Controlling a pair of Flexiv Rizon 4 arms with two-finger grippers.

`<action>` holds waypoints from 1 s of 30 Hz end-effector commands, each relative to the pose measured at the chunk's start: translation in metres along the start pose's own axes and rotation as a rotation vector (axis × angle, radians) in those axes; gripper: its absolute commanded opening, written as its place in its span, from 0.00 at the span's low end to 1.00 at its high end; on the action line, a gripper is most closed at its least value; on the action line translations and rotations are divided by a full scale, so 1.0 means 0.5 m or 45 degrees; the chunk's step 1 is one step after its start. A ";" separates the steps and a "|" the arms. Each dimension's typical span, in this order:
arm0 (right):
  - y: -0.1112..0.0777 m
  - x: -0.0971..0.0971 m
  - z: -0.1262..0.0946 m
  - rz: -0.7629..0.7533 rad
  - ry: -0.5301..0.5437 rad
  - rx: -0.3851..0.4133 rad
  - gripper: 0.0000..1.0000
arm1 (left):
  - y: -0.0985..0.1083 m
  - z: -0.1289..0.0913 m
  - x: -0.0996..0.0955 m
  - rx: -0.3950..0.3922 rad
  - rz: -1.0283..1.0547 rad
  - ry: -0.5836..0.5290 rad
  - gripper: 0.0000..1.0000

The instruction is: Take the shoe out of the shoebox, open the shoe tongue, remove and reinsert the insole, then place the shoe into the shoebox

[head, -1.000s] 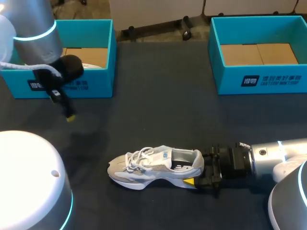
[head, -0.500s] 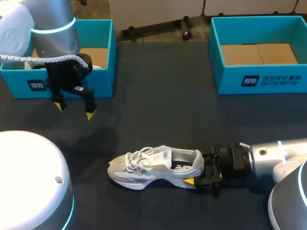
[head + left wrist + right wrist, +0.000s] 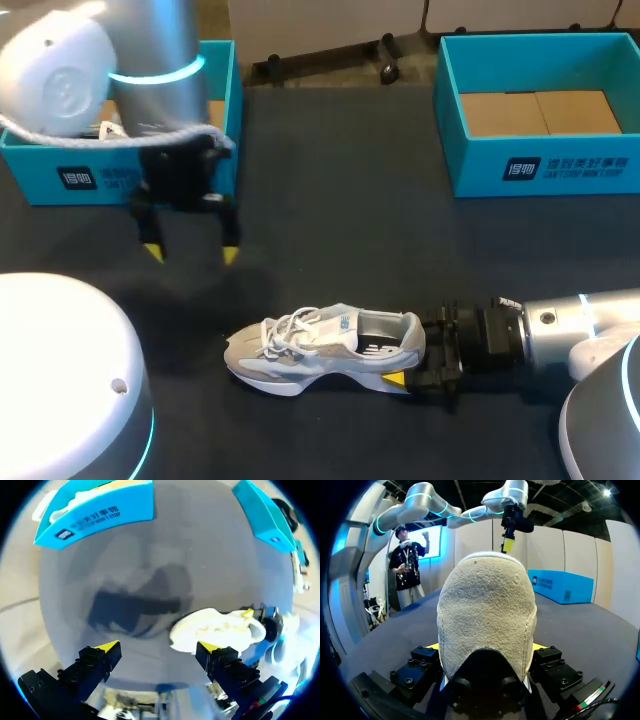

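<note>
A grey and white shoe stands on its sole on the dark table, toe toward the left. My right gripper comes in from the right and is shut on the shoe's heel, which fills the space between its fingers. My left gripper hangs open above the table in front of the left shoebox, up and left of the toe, holding nothing. In the left wrist view the shoe lies just ahead of one finger of that gripper.
A second teal shoebox stands at the back right with a bare cardboard floor. The left shoebox holds something white, mostly hidden by my left arm. Bare table lies between the two boxes and in front of the shoe.
My left arm has swung right and nearer to the shoe, turning its wrist so both yellow tips point down. It stayed open. The right gripper and shoe have not moved.
</note>
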State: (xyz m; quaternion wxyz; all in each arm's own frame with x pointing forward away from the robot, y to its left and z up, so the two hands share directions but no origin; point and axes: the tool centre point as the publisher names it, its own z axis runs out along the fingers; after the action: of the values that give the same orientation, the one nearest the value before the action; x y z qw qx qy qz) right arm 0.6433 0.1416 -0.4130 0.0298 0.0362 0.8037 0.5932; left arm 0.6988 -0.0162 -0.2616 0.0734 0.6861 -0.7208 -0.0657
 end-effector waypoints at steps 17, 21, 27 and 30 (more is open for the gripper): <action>0.004 -0.001 0.001 0.002 0.004 0.009 0.00 | 0.022 0.033 0.289 -0.083 0.065 -0.128 1.00; 0.004 -0.001 0.001 0.002 0.004 0.009 0.00 | 0.030 0.042 0.324 -0.097 0.070 -0.144 1.00; 0.004 -0.001 0.001 0.002 0.004 0.009 0.00 | 0.053 0.070 0.366 -0.088 0.061 -0.212 1.00; 0.004 -0.001 0.001 0.002 0.004 0.009 0.00 | 0.064 0.084 0.382 -0.067 0.064 -0.252 1.00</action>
State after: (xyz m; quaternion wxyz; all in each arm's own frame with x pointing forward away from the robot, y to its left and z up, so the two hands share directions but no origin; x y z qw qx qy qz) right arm 0.6433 0.1416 -0.4130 0.0298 0.0362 0.8037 0.5932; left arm 0.6559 -0.1810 -0.2861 0.0679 0.6613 -0.7378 -0.1172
